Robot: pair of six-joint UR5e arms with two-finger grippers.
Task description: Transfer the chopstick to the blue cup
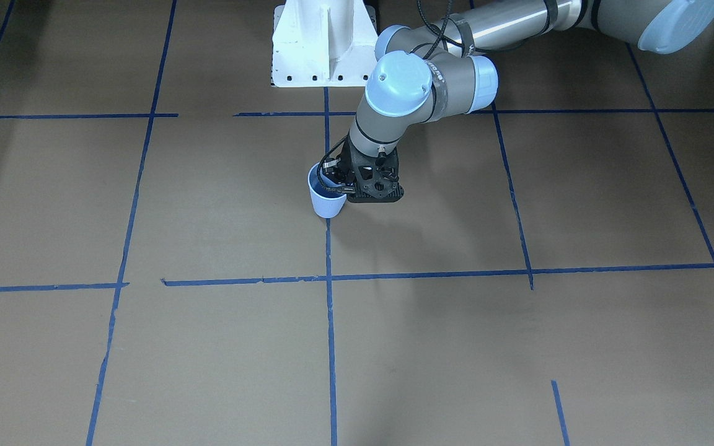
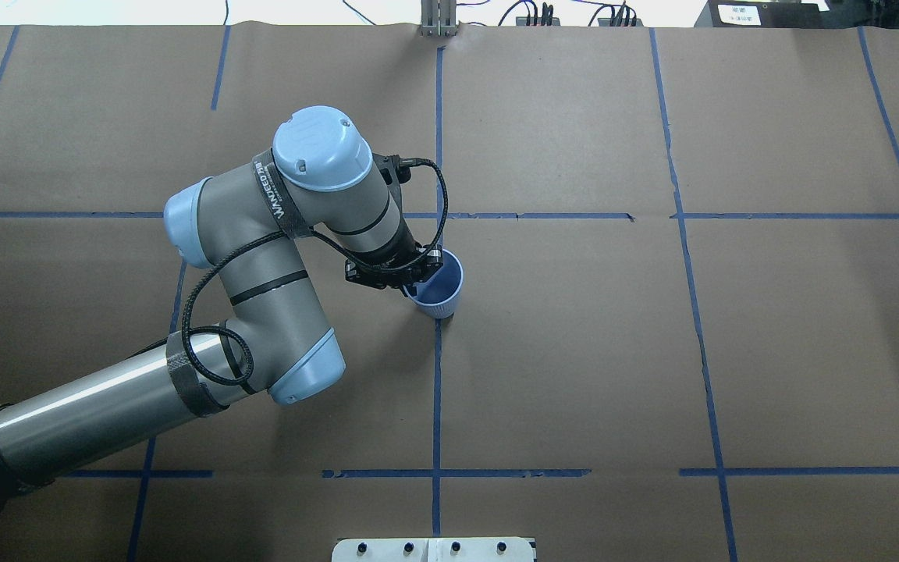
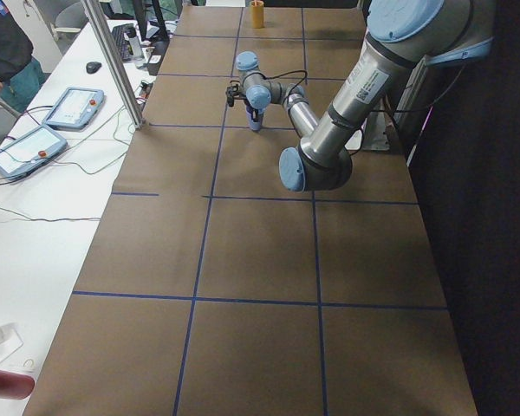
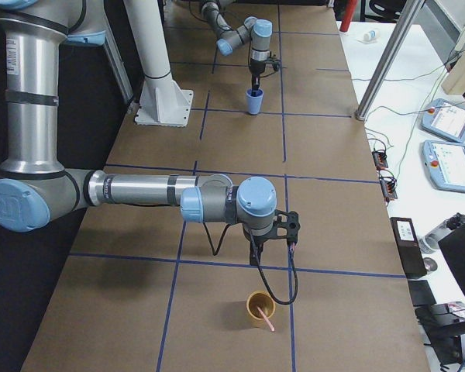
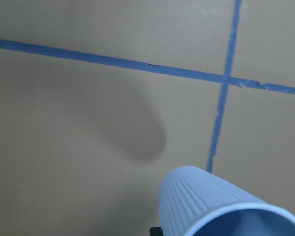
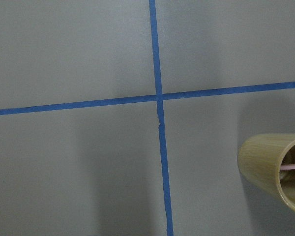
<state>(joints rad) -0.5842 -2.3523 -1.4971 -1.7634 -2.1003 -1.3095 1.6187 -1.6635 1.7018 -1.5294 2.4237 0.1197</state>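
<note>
Brown tabletop (image 2: 574, 351), blue tape lines (image 2: 437, 390); chopstick (image 4: 266, 319) inside tan cup (image 4: 251, 315).

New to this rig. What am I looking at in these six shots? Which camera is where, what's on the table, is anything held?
Two grey jointed robot arms, each ending in a two-finger gripper, work at a table covered in brown paper marked with blue tape lines.

Two pictures look down on the table, one from behind the robot and one from across it. Two look along it from either end. Two come from cameras on the wrists.

On the table stand a light blue tapered plastic cup near the middle and a tan wood-look cup toward the robot's right end. A thin pale pink chopstick leans inside the tan cup.

The left gripper is at the blue cup's rim, with one finger seemingly inside. I cannot tell whether it is clamped. The right gripper hangs beside the tan cup, apart from it, and its jaws cannot be judged. The chopstick is not held.
</note>
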